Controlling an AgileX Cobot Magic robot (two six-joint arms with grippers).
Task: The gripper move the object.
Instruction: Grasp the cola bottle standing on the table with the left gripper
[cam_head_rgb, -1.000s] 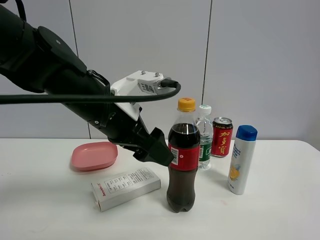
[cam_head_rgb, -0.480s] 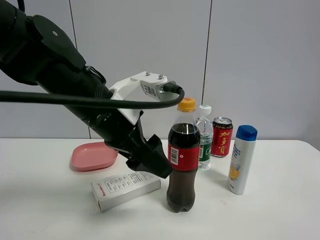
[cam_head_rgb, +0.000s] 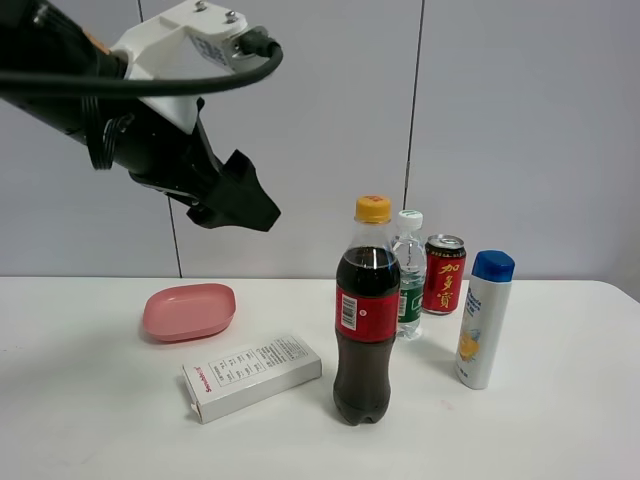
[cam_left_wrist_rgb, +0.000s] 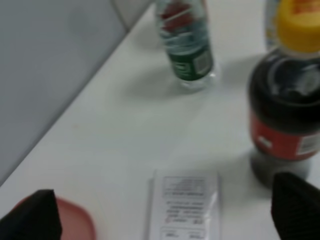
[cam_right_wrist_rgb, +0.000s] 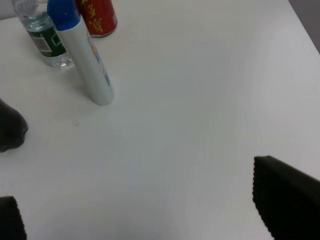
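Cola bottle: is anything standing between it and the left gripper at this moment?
Nothing visible does. The left gripper hangs open, above and left of the cola bottle in the high view, with free air between them. The white box lies flat on the table left of the bottle, likely too low to block a descent.

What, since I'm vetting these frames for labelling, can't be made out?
- Left wrist view: cola bottle label is blurred, unreadable; pink dish cut by the frame edge.
- Exterior high view: water bottle partly hidden behind the cola bottle; box print too small.
- Right wrist view: red can cut by the frame edge.
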